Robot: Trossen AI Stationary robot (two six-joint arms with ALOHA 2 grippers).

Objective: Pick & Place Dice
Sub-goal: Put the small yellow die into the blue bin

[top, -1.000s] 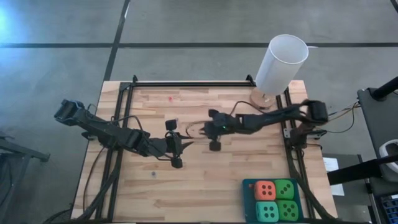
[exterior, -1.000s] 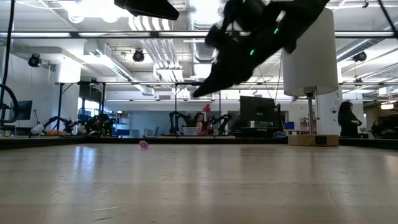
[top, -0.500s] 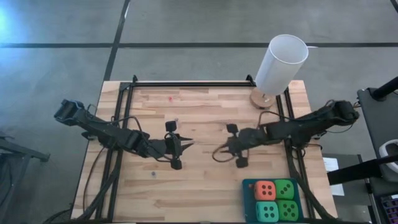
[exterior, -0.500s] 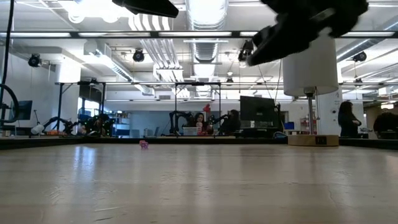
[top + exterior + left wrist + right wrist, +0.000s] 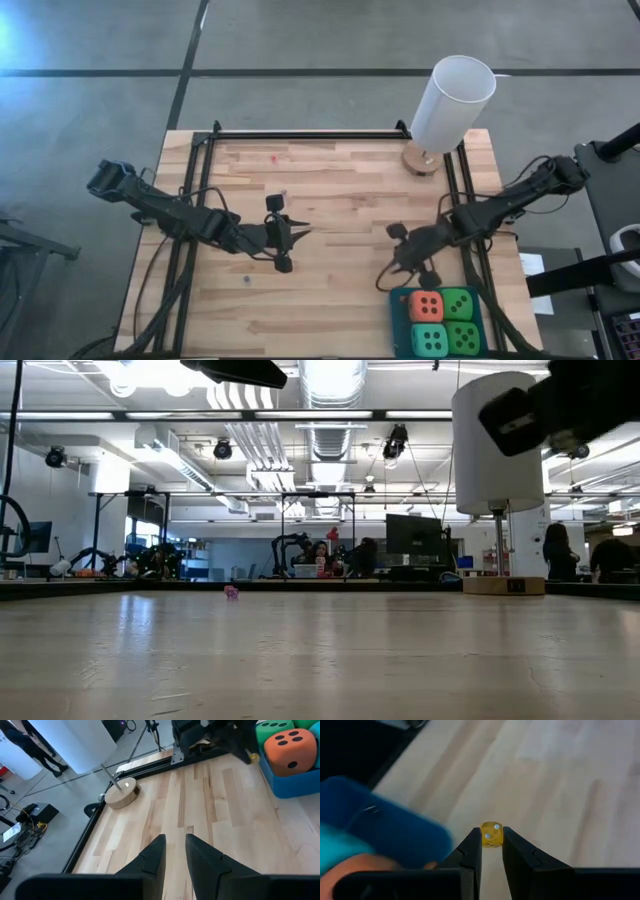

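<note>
Sitting at the near right corner of the table [image 5: 330, 300], a blue tray [image 5: 398, 300] holds four big dice packed two by two: an orange die [image 5: 427, 306] and a green die [image 5: 459, 304] in the far row, a turquoise die [image 5: 430, 339] and a second green die [image 5: 462, 338] in the near row. The high view cuts off the tray's near edge, and the low view does not show the tray.

Just beyond the tray's far left corner hangs the right gripper [image 5: 491, 837], its fingers clamped on a small yellow die [image 5: 491, 834] with pale pips. From overhead that die is too small to find, and whether it is above the tray's rim or beside it I cannot tell. The tray is only a blur in the right wrist view.

Farther left, near the table's middle, the left gripper [image 5: 175, 840] waits with its fingers a narrow gap apart and nothing between them.

At the far right corner a white cylinder [image 5: 452, 100] stands on a round wooden base [image 5: 423, 158].
</note>
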